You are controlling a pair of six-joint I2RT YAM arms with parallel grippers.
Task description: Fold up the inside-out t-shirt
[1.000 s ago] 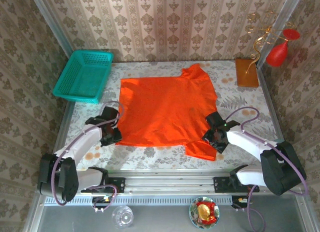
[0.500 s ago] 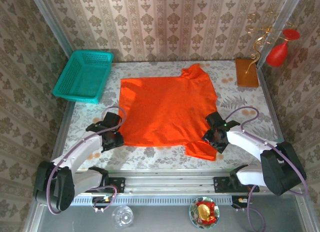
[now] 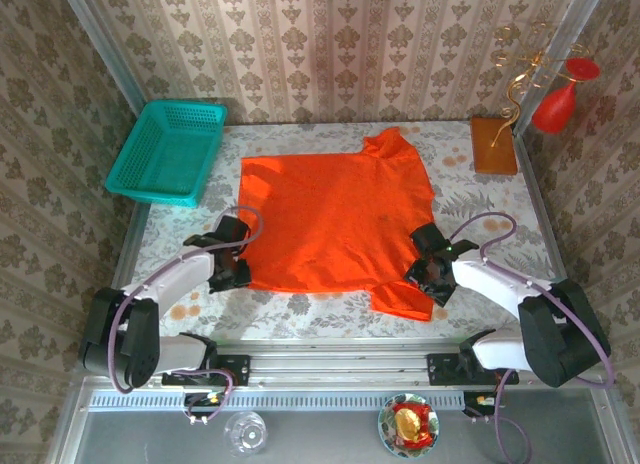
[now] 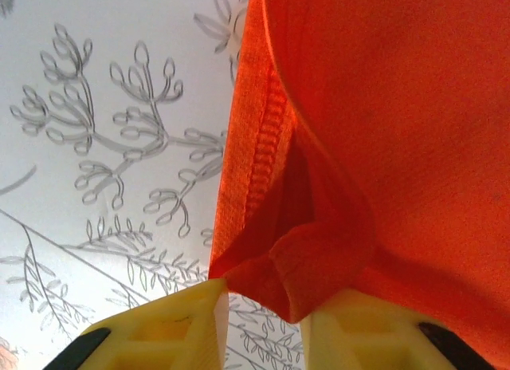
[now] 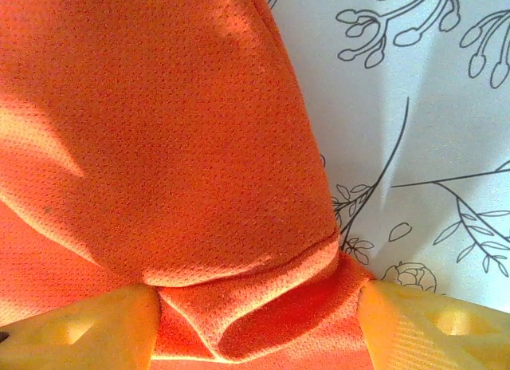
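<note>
Left gripper [image 3: 231,263] has slid rightward and now has its part-open fingers around the near-left hem of the inside-out t-shirt [image 3: 335,219], spread flat mid-table. Right gripper [image 3: 432,270] stays part open around bunched cloth at the near-right sleeve. Neither near corner looks secured for the fold yet.

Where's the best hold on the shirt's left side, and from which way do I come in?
The near-left hem corner of the shirt, from the bare table on its left. The shirt lies flat, so only an edge can be pinched, and the stitched hem there should give a firmer bite. The left gripper has that corner bunched between its fingers.
</note>
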